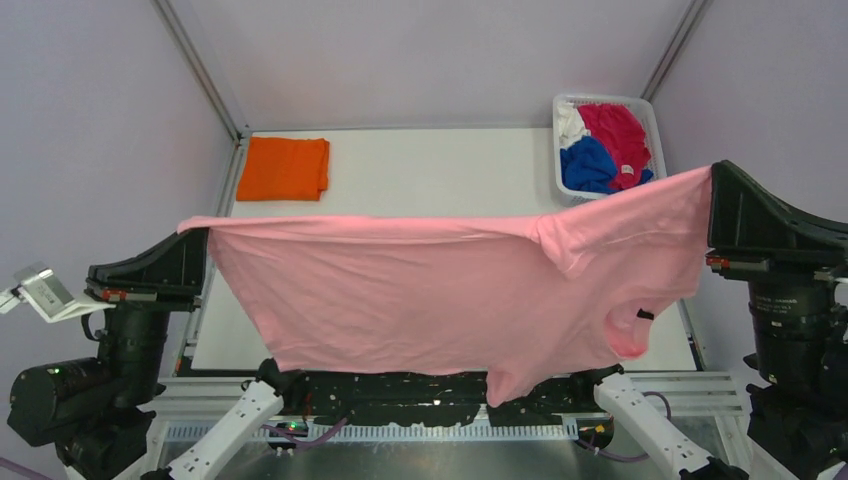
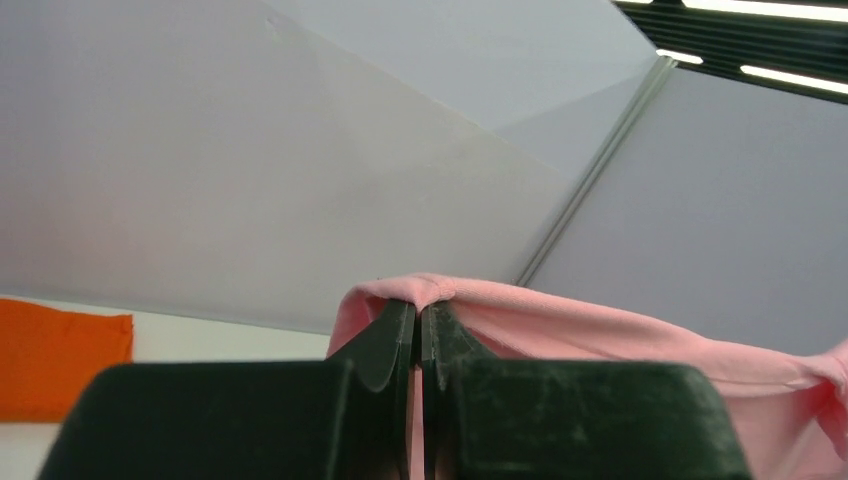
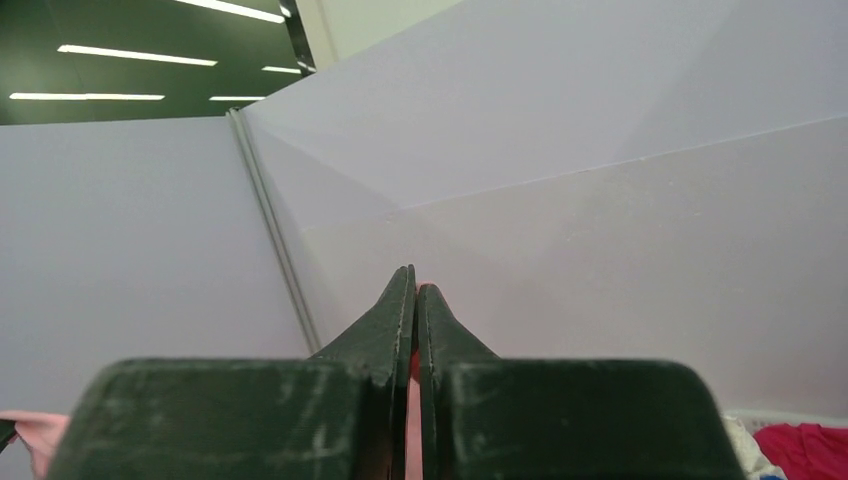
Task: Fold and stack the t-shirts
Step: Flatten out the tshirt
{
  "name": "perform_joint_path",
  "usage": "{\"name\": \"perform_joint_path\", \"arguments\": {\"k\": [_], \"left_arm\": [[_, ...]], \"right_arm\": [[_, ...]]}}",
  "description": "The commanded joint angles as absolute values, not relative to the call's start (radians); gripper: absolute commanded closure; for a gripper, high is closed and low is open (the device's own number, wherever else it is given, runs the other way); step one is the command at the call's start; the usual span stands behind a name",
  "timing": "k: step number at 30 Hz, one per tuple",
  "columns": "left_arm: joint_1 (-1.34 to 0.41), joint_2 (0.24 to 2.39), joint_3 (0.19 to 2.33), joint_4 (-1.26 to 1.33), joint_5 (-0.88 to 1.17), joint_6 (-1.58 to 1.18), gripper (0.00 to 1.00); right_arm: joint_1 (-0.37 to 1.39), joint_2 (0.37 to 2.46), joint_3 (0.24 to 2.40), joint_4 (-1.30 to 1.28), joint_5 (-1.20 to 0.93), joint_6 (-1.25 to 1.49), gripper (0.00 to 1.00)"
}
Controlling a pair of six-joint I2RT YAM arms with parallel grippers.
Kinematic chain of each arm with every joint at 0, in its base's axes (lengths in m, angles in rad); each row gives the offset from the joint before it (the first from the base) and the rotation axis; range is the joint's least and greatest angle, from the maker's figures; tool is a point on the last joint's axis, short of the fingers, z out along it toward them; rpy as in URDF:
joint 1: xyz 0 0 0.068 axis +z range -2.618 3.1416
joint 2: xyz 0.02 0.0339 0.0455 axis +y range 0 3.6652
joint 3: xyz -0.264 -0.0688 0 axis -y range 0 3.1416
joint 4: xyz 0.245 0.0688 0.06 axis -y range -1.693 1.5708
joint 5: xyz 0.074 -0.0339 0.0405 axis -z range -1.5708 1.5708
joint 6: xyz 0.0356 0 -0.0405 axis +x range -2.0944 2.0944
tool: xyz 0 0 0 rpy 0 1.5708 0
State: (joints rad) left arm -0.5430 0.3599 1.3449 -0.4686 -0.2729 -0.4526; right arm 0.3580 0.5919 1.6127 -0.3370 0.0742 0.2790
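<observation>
My left hand (image 1: 203, 236) and right hand (image 1: 713, 172) are clamped closed on the pink t-shirt (image 1: 440, 290), stretched aloft over the surface (image 1: 430, 170); I should lower both evenly, under tension, so it lands flat.

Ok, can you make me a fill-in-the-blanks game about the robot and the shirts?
The stretched t-shirt between the arms is ___.
The left gripper and right gripper have fingers ___ on it.
The orange t-shirt lies at the table's far ___ corner.
The basket holds a blue shirt, a red shirt and a ___ one.
Missing words: pink, shut, left, white.
</observation>
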Motion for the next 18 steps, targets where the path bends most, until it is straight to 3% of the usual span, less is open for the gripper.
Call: {"name": "perform_joint_path", "arguments": {"k": [1,8,14,18], "left_arm": [[-0.545,0.468,1.296,-0.447,-0.422,-0.415,1.0],[-0.523,0.698,1.108,-0.413,-0.771,-0.445,1.0],[-0.28,1.06,0.909,-0.207,-0.532,-0.609,1.0],[-0.206,1.357,0.951,-0.091,-0.463,-0.64,1.0]], "right_arm": [[0.36,0.679,1.527,-0.303,0.183,0.269,0.95],[0.36,0.88,1.301,-0.212,0.406,0.291,0.95],[0.359,1.213,1.167,-0.069,0.563,0.347,0.95],[0.355,1.482,1.158,0.081,0.538,0.382,0.93]]}}
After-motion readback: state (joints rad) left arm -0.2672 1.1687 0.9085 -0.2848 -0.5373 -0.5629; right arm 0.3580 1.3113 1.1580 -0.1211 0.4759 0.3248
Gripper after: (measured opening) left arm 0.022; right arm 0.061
